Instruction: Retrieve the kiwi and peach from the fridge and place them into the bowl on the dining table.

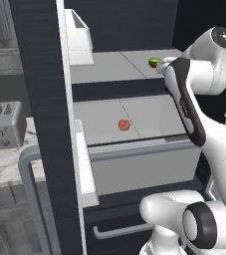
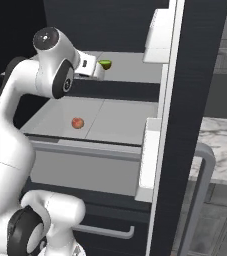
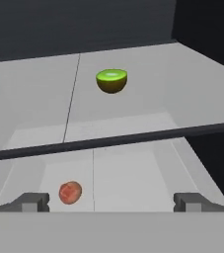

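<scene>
Behind the arm, kiwi (image 1: 154,62) shows partly.

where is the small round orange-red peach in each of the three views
Left base view: the small round orange-red peach lies on the lower grey fridge shelf, just left of centre.
Right base view: peach, left of centre, same shelf.
Hand view: peach, lower left, beneath the upper shelf's dark front edge.
Shared landmark: the halved green kiwi on the shelf above.
</scene>
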Motion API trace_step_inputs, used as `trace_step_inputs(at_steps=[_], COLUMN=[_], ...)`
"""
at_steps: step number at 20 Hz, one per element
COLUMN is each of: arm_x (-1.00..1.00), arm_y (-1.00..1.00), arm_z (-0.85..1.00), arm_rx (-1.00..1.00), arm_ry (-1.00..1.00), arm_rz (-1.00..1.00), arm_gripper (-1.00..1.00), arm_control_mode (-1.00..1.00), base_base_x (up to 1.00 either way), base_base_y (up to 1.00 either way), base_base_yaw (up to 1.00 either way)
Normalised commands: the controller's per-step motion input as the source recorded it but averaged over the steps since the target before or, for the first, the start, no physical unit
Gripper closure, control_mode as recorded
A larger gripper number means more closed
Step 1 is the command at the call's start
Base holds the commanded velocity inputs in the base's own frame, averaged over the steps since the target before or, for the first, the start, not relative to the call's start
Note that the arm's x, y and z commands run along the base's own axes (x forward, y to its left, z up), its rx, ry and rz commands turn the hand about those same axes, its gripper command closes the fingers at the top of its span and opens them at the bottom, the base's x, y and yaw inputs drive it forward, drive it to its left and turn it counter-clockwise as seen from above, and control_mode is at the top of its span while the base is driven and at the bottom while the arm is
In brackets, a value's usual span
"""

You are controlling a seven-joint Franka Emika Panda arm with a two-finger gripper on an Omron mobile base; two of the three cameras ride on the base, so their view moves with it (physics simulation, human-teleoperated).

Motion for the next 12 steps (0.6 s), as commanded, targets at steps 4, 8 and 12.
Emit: trace_step_inputs(at_steps=[4,8,12], arm_x=[0.46,0.61,0.62], arm_y=[-0.16,-0.07,-0.01], arm_z=[-0.01,-0.06,-0.01], arm_rx=[0.0,0.0,0.0], arm_ry=[0.0,0.0,0.0], arm_rz=[0.0,0.0,0.0], arm_gripper=[-1.0,-1.0,-1.0], arm_control_mode=[-1.0,-1.0,-1.0], base_base_x=[0.0,0.0,0.0], base_base_y=[0.0,0.0,0.0], base_base_yaw=[0.0,0.0,0.0])
